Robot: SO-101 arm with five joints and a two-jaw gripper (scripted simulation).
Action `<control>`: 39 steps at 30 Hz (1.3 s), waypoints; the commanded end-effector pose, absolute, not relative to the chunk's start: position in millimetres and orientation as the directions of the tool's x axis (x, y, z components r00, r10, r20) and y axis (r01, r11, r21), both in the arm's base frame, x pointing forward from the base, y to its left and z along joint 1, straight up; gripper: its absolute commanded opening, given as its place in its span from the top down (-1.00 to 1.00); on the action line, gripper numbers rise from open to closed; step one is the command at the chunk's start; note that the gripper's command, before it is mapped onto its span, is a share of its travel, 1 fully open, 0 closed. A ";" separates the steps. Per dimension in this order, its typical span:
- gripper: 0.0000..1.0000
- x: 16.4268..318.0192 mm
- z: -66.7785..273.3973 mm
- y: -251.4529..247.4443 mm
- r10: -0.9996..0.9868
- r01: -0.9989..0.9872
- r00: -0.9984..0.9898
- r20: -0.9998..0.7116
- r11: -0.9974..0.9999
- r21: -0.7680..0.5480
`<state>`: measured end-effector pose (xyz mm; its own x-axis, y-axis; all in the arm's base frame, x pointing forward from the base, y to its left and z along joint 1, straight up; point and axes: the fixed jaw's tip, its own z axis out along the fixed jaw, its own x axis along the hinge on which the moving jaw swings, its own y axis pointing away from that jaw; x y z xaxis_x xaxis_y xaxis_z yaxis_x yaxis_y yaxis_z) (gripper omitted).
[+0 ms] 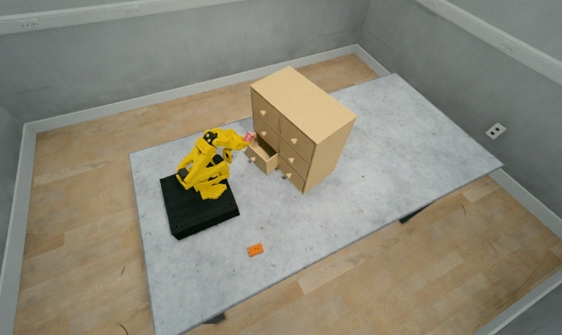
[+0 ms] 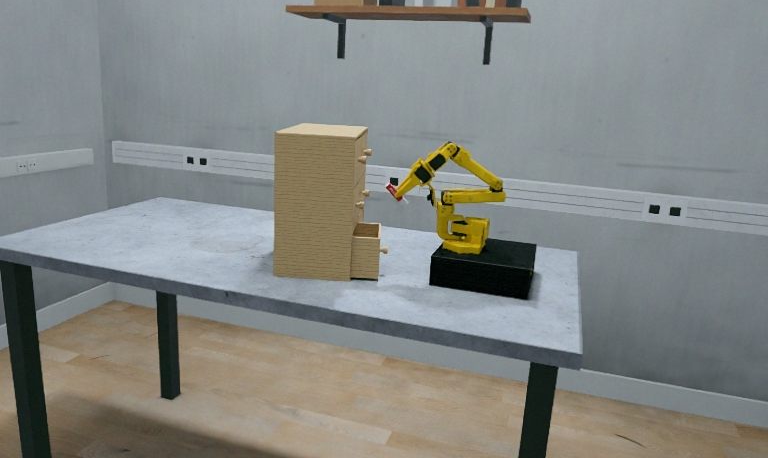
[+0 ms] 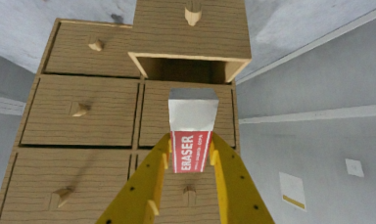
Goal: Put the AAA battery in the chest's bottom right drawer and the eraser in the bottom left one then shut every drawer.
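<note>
My gripper [image 1: 245,138] [image 2: 398,195] [image 3: 191,142] is shut on the eraser [image 1: 249,136] [image 2: 391,191] [image 3: 192,156], which has a red sleeve and a pale end pointing out from the fingers. It is held in front of the chest [image 1: 302,102] [image 2: 317,204] [image 3: 78,128], higher than the rim of the pulled-out bottom-left drawer [image 1: 260,162] [image 2: 367,258] [image 3: 191,35]. The eraser stays on the robot's side, touching nothing but the fingers. No object shows in the visible part of that drawer. The bottom-right drawer [image 1: 296,181] [image 3: 73,50] is shut. The AAA battery is not seen.
An orange block [image 1: 255,249] lies on the table [image 1: 352,215] [image 2: 226,266], far from the chest. The other drawers are shut, with knobs sticking out. The arm stands on a black base [image 1: 203,211] [image 2: 481,272]. A small dark spot [image 3: 117,19] shows on the tabletop near the bottom-right drawer.
</note>
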<state>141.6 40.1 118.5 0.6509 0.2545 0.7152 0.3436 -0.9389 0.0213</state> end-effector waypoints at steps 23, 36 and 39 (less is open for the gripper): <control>1.00 140.9 120.1 41.0 0.253 0.346 0.652 0.715 -0.938 0.016; 1.00 155.7 117.0 46.5 0.266 0.347 0.693 0.670 -0.938 0.013; 1.00 165.3 113.1 50.0 0.274 0.348 0.717 0.641 -0.938 0.012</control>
<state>154.9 45.2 114.1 0.6928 0.2698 0.6688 0.3466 -0.9378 0.0193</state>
